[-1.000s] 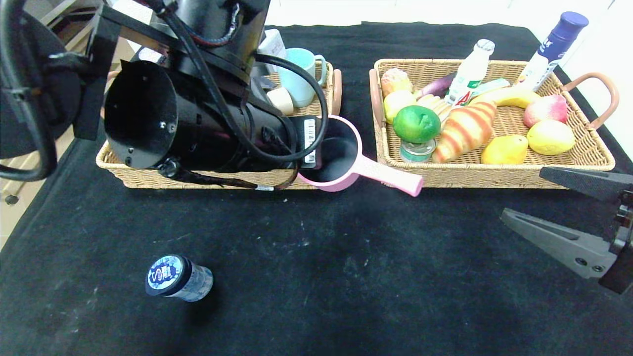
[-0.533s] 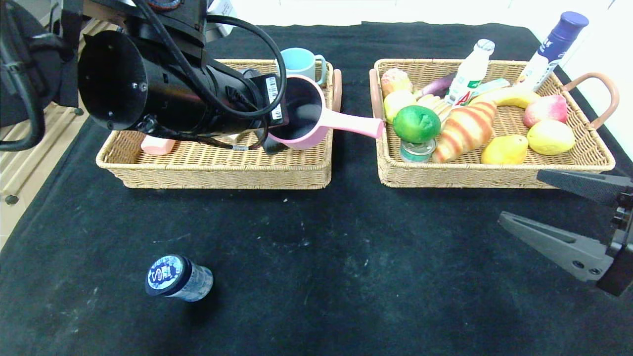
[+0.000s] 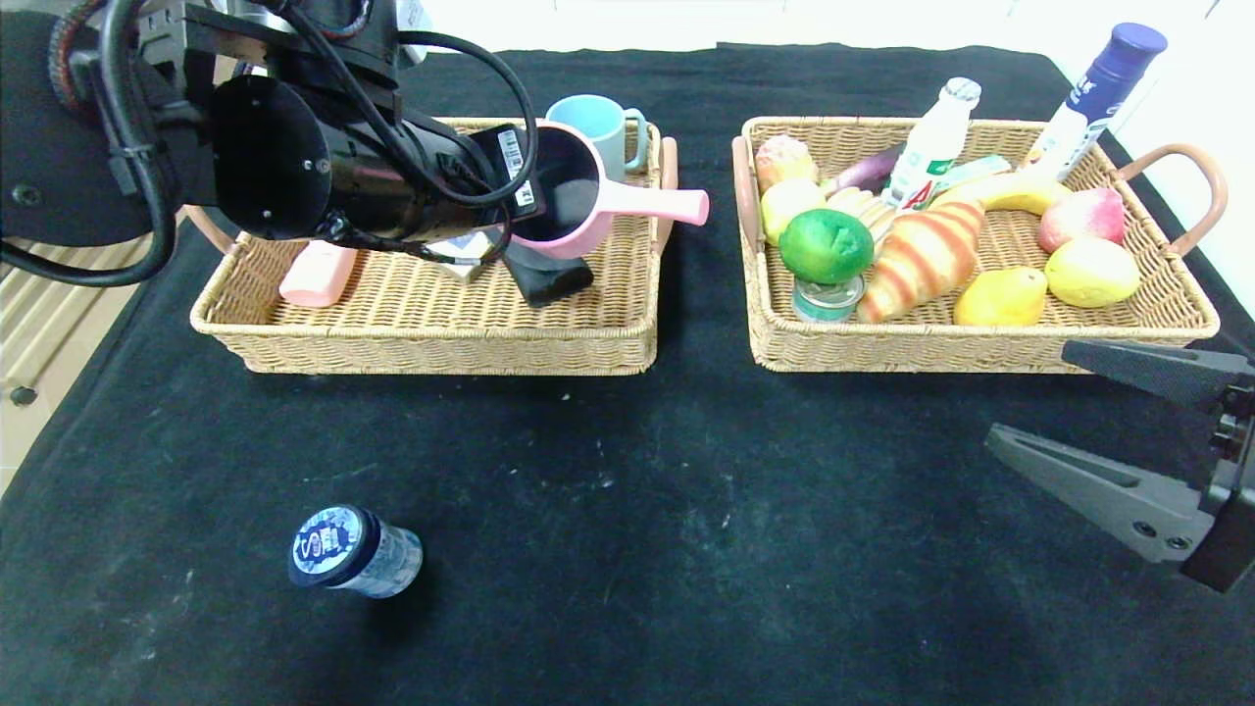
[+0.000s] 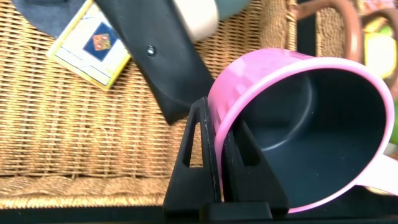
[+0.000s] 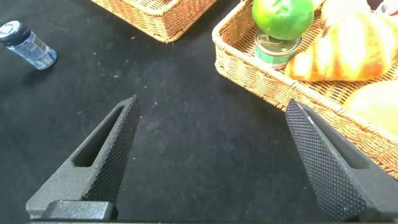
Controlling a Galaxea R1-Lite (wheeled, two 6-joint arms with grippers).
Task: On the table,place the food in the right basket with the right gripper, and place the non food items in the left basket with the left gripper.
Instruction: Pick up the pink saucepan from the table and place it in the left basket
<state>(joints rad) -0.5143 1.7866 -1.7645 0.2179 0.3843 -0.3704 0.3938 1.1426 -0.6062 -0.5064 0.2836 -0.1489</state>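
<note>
Pot (image 3: 574, 191) pinched by left gripper (image 4: 219, 134) over left basket (image 3: 431, 324).

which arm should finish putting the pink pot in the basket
Left. The left gripper is already shut on the pink pot, holding it over the left basket. The right gripper hangs open, empty, near the right basket.

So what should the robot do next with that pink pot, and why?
Probably lower it and let go. The left gripper is shut on the rim of the pink pot with the dark inside, which hangs tilted above the left wicker basket, where non-food things belong.
</note>
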